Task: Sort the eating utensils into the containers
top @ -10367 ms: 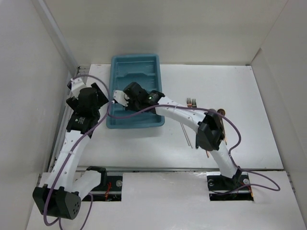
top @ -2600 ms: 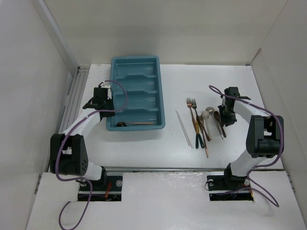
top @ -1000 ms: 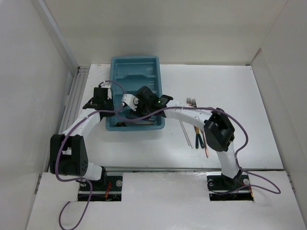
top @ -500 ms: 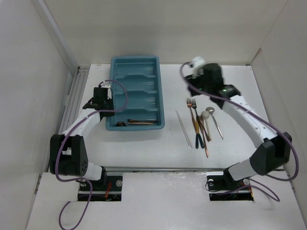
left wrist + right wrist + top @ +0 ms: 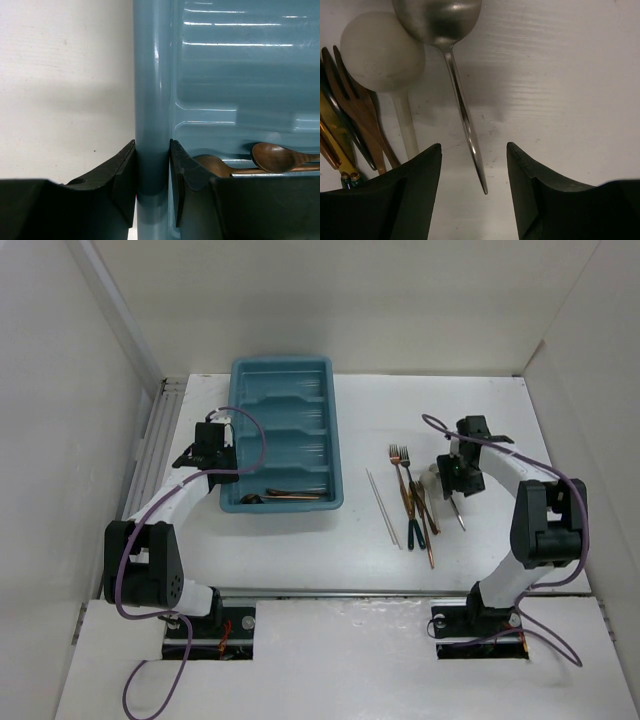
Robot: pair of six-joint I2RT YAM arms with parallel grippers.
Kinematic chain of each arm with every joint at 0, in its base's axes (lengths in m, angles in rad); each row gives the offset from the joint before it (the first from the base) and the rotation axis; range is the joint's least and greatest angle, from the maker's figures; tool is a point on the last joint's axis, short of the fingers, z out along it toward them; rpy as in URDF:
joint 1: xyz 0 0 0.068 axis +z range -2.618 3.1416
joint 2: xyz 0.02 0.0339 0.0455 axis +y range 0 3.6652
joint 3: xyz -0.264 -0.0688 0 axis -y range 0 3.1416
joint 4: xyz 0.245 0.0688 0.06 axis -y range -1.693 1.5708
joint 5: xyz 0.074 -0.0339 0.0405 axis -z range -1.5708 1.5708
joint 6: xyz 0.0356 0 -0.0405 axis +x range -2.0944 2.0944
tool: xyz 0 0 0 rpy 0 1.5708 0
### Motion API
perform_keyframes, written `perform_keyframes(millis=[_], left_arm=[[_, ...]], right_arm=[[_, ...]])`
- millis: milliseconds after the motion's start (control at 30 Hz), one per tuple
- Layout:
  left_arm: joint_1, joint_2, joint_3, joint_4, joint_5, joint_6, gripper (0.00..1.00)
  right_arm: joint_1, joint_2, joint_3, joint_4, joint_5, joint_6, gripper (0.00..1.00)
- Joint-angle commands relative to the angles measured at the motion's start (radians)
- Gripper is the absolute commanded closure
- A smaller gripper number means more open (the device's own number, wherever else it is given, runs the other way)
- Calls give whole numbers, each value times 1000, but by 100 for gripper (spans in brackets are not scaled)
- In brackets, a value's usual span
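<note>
White table (image 5: 300, 550) inside plain white walls (image 5: 350, 300), soft even light

The white surface (image 5: 500, 540) is carrying a teal tray (image 5: 282, 361) on its left half. Apart from it, to the right, loose cutlery is lying close together: thin chopsticks (image 5: 383, 507), copper forks (image 5: 400, 455), green-handled pieces (image 5: 413, 530), a white spoon (image 5: 382, 57), and just beside that a silver spoon (image 5: 437, 20).
</note>
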Motion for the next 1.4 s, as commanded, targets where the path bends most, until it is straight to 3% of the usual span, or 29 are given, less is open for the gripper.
perform_keyframes(millis=[0,333,533,667,700,733,1000,1167,1300,1367], left_arm=[[-3,-50,-8,34,-54,39,100],[-3,-50,-17,34,-63,39,100],[-3,-59,-17,34,-72,39,100],[-3,-59,-17,34,-81,39,100],[-3,-59,-17,34,-81,39,100],[-3,-59,-17,34,-81,39,100],[-3,-59,-26,34,-91,74,100],[-3,-59,-78,74,-149,174,100],[-3,-59,-88,83,-121,197,100],[-3,-59,-97,83,-112,197,100]], right_arm=[[2,5,7,31,0,10,40],[50,177,105,77,72,1,44],[76,247,205,68,73,10,54],[76,258,226,68,73,10,74],[76,258,226,68,73,21,93],[76,258,226,68,83,21,100],[122,112,240,7,276,-7,100],[287,-19,332,-3,364,-56,100],[580,-4,508,98,314,-94,100],[666,37,571,152,275,-103,100]])
